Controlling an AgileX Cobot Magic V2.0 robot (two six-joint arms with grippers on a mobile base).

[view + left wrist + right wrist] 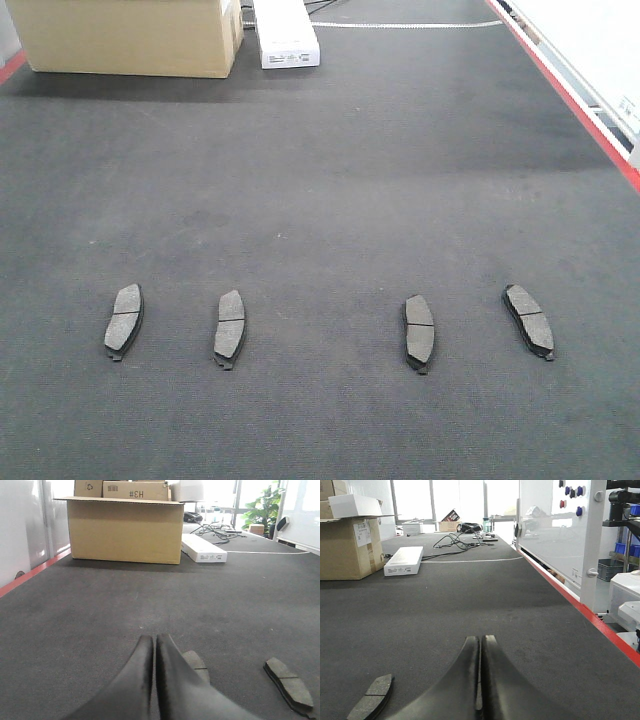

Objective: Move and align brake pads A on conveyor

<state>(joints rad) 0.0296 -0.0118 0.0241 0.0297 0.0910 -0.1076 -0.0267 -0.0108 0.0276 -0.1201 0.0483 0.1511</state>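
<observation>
Several brake pads lie face up in a row across the near part of the dark conveyor (330, 180), all roughly lengthwise: the leftmost pad (124, 320), two inner pads (230, 327) (419, 331), and the rightmost pad (529, 319), which is tilted a little. Neither gripper shows in the front view. My left gripper (154, 639) hangs shut and empty low over the belt, with one pad (196, 661) partly hidden behind its right finger and another pad (290, 685) farther right. Shut and empty too, my right gripper (481, 639) has a pad (370, 699) to its lower left.
A cardboard box (130, 35) and a flat white box (285, 35) sit at the belt's far end, with cables (455, 542) behind. The red frame edge (570, 95) runs along the right side, beside a white panel (555, 535).
</observation>
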